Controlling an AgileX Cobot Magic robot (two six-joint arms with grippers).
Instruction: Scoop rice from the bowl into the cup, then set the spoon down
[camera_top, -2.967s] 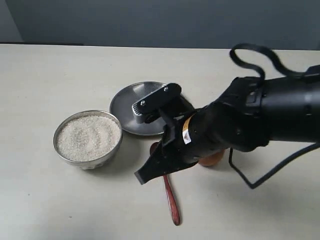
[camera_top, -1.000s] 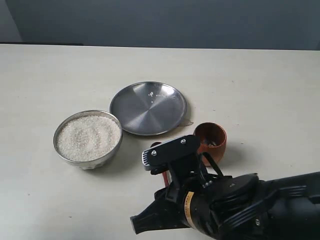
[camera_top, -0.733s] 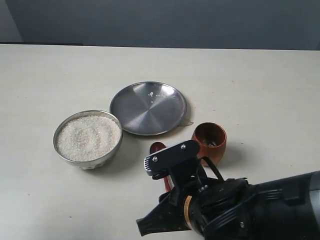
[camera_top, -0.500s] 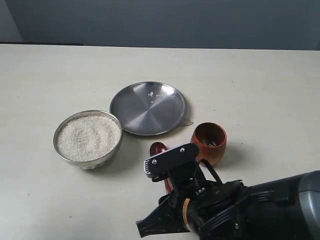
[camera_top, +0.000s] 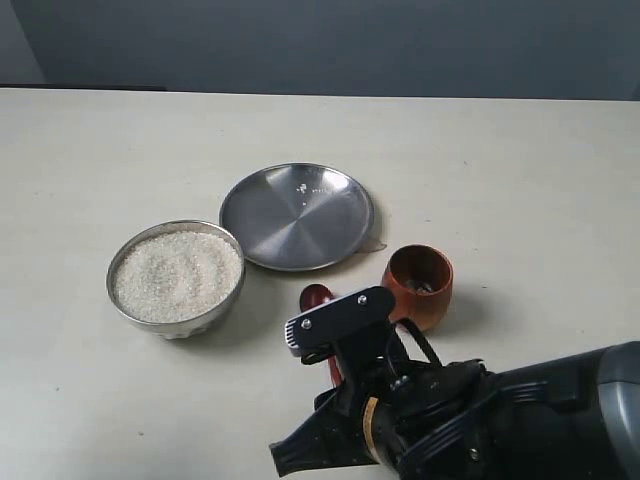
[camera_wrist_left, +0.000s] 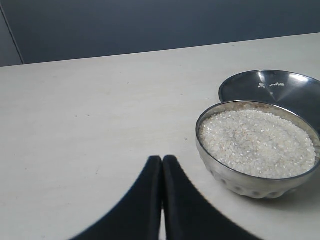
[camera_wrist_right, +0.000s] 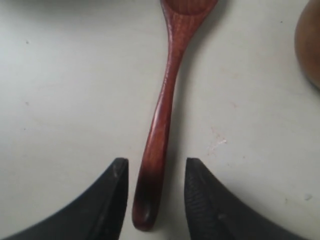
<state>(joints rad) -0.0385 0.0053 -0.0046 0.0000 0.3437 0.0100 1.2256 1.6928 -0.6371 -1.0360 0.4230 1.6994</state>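
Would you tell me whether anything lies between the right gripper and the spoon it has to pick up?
Nothing visible does. The right gripper is open, its fingers flanking the handle end of the spoon, with only bare table in the gaps.

Soft even light, faint shadows, slight blur.
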